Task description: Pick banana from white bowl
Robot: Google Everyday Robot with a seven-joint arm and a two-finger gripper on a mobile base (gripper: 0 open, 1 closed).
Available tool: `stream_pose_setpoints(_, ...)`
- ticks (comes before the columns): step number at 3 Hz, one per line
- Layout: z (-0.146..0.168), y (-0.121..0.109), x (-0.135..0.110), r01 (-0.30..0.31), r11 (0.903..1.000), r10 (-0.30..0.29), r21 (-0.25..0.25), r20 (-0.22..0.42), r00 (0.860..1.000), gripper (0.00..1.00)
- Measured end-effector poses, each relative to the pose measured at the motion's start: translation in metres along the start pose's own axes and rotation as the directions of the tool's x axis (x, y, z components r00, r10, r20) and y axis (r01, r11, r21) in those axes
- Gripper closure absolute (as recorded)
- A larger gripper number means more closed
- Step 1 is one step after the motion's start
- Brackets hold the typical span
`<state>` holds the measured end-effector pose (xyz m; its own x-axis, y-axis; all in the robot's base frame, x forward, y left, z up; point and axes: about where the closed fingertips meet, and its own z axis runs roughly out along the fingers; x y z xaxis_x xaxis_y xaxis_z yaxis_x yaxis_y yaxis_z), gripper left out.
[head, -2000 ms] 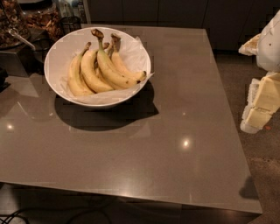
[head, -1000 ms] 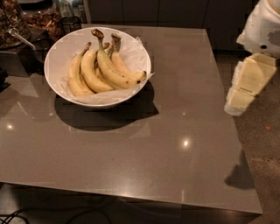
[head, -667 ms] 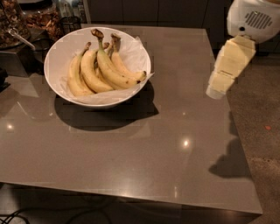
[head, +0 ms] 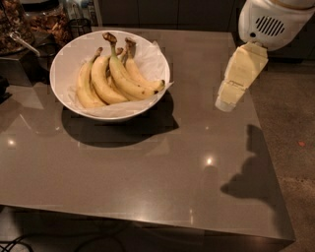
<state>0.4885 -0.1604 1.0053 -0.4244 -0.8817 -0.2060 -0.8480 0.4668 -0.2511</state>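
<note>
You've got one brown-grey glossy table (head: 147,177) with ceiling-light glints on it. To the right of the bowl, past the table edge, there's speckled brown floor (head: 290,123). One arm shadow (head: 251,172) lies on the tabletop, nearer than the bowl and to its right.

One white bowl (head: 61,74) sits on the far left part of the table, lined with one crinkled paper sheet (head: 152,61). You can count four stems, so at least four bananas lie in it. The banana (head: 123,78) you want is the longest, with a dark stem pointing away and a black tip at the bowl's right rim. It rests on the others.

One gripper (head: 225,102), cream-coloured, hangs above the table right of the bowl, well apart from it, under the white arm housing (head: 275,19). It grasps nothing, and the claw is wide open.

Behind the bowl, to its left, are jars (head: 49,19) of dark food, and dark cabinets (head: 162,12) run along the back.
</note>
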Motion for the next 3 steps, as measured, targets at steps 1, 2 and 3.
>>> stream_pose_setpoints(1,0.007,0.024,-0.036,0.054,0.9985,-0.054,0.012,-0.04,0.998,0.0)
stream_pose_setpoints(2,0.001,0.042,-0.069,0.119,0.992,-0.116,0.043,-0.062,0.991,0.0)
stream_pose_setpoints(3,-0.004,0.041,-0.076,0.123,0.9904,-0.121,0.064,-0.036,0.992,0.0)
